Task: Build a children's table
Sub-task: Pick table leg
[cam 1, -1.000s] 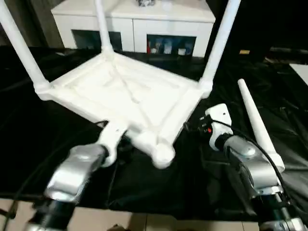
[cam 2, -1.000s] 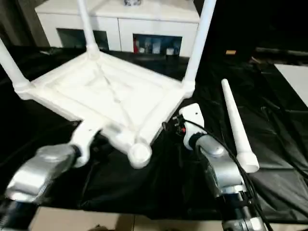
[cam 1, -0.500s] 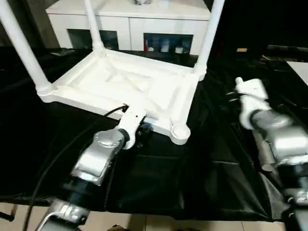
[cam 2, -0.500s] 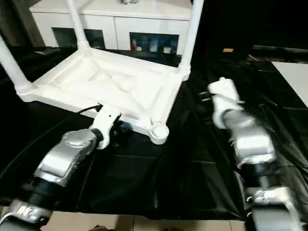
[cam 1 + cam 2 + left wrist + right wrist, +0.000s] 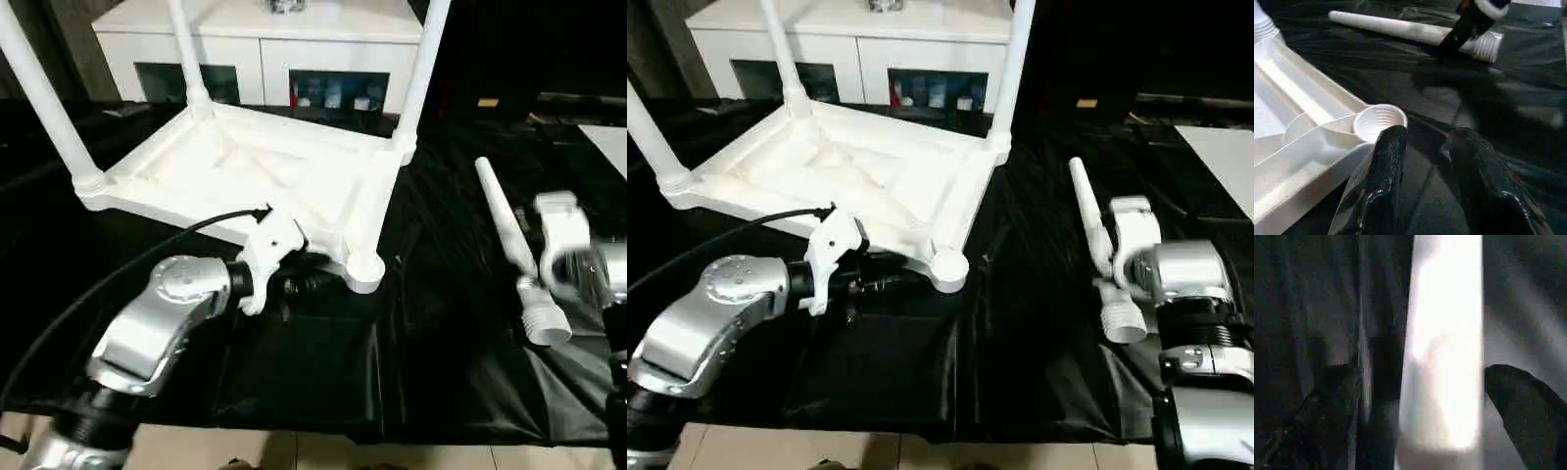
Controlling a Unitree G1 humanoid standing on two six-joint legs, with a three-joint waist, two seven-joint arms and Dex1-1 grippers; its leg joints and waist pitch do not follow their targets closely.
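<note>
The children's table lies upside down on a black sheet: a white ribbed tabletop (image 5: 255, 171) with three legs standing in its corner sockets, such as the leg (image 5: 44, 98) at the left. The near corner socket (image 5: 364, 266) holds nothing. My left gripper (image 5: 1425, 134) is open just beside that socket, with only the sheet between its fingers (image 5: 1386, 166). A loose leg (image 5: 505, 235) lies on the sheet to the right, its threaded end (image 5: 545, 323) towards me. My right gripper (image 5: 1422, 387) is open above it, a finger on each side of the leg (image 5: 1444, 347).
A white cabinet (image 5: 265, 39) with dark glass doors stands behind the table. The black sheet (image 5: 313, 382) is wrinkled and ends at a pale floor strip (image 5: 294, 455) near me. A black cable (image 5: 127, 264) arcs over my left forearm.
The tabletop's near corner has come down from a tilt to lie flat. My right arm has swung right, from beside that corner to over the loose leg, and opened wider. The camera also shifted.
</note>
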